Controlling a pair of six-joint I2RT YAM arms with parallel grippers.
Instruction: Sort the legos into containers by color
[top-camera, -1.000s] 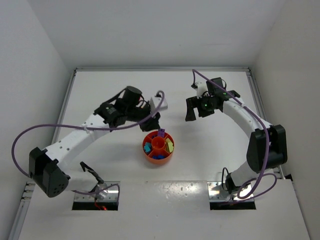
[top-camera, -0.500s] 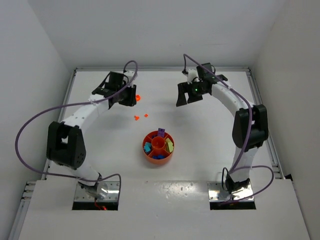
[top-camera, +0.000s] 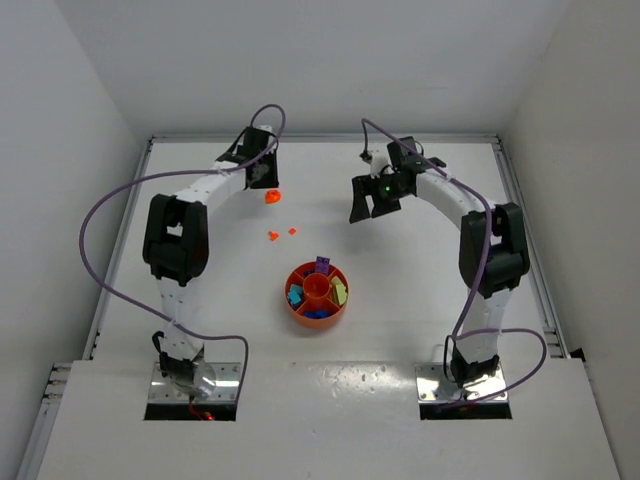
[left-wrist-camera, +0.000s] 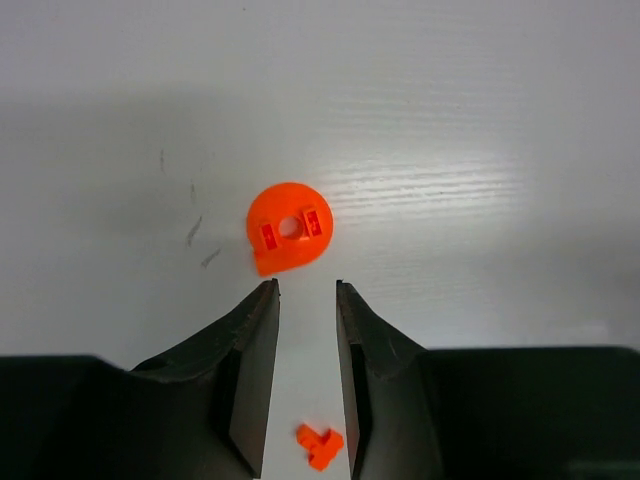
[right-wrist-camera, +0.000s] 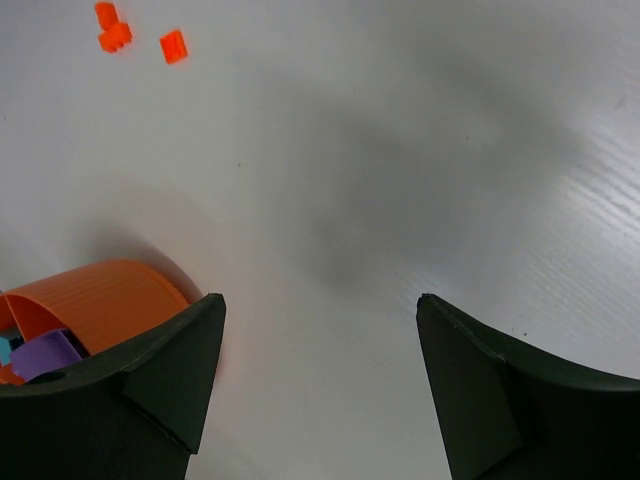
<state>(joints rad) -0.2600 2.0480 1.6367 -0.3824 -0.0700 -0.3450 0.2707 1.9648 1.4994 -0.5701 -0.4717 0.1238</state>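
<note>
The round orange tray (top-camera: 304, 273) sits mid-table with purple (top-camera: 322, 265), yellow (top-camera: 340, 291) and teal (top-camera: 295, 296) legos in its wedges. Two small orange legos (top-camera: 272, 236) (top-camera: 292, 231) lie loose behind it. A round orange piece (top-camera: 271, 197) lies at the back left. My left gripper (top-camera: 262, 178) hovers by it, empty, jaws narrowly apart. In the left wrist view the piece (left-wrist-camera: 290, 225) is just past my left gripper (left-wrist-camera: 307, 285), and a small orange lego (left-wrist-camera: 320, 445) lies below between the fingers. My right gripper (top-camera: 370, 205) is wide open and empty.
In the right wrist view my right gripper (right-wrist-camera: 320, 300) hangs over bare table, with the tray's wall (right-wrist-camera: 100, 295) at the left, a purple lego (right-wrist-camera: 45, 352) inside it and two orange legos (right-wrist-camera: 113, 30) (right-wrist-camera: 173, 46) at the top left. White walls close in the back and sides.
My left arm swung from beside the tray out to the back left and now hovers by the round orange piece. My right gripper shifted a little left.
</note>
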